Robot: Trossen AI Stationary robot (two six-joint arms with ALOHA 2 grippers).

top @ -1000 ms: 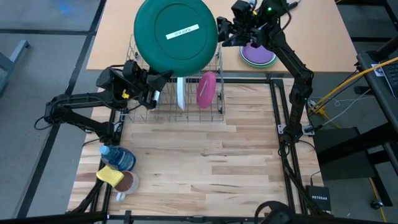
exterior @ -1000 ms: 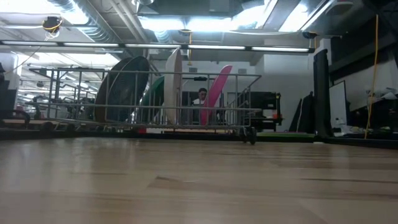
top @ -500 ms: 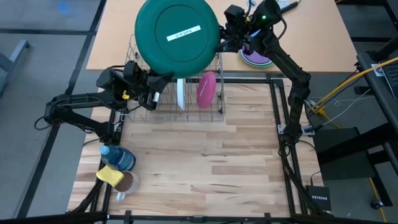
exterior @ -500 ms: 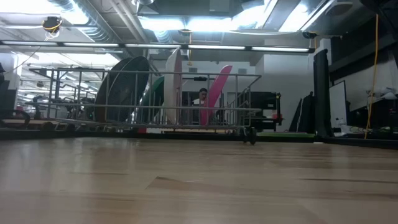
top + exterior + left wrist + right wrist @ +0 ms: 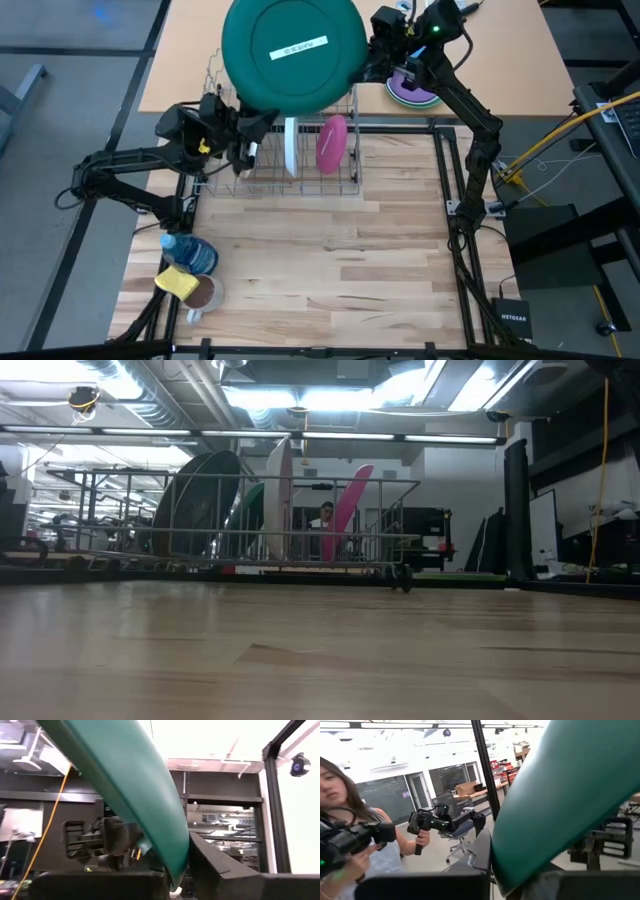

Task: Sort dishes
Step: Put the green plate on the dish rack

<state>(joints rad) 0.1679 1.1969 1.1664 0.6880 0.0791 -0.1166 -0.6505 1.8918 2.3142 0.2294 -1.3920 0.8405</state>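
Near corner items: in the high view's lower left, a blue water bottle, a yellow object [image 5: 176, 283] and a white mug with brown inside [image 5: 206, 292] sit together on the wooden table [image 5: 340, 260].
Left gripper [image 5: 250, 133]: left of centre in the high view, clenched on the lower left rim of the large green plate [image 5: 291, 53].
Dish rack [image 5: 290, 160]: wire rack at the table's far edge, upper centre of the high view; a white plate [image 5: 290, 146] and a pink plate [image 5: 333, 143] stand on edge in it, side by side.
Large green plate: held aloft above the rack, underside with a white label facing the overhead camera, gripped at both sides.
Right gripper [image 5: 375, 62]: upper centre-right, clamped on the plate's right rim.
Purple dish [image 5: 416, 90]: upper right, on the tan surface beyond the rack.
Person [image 5: 355, 835]: left of the right wrist view, holding the handles of black teleoperation arms.
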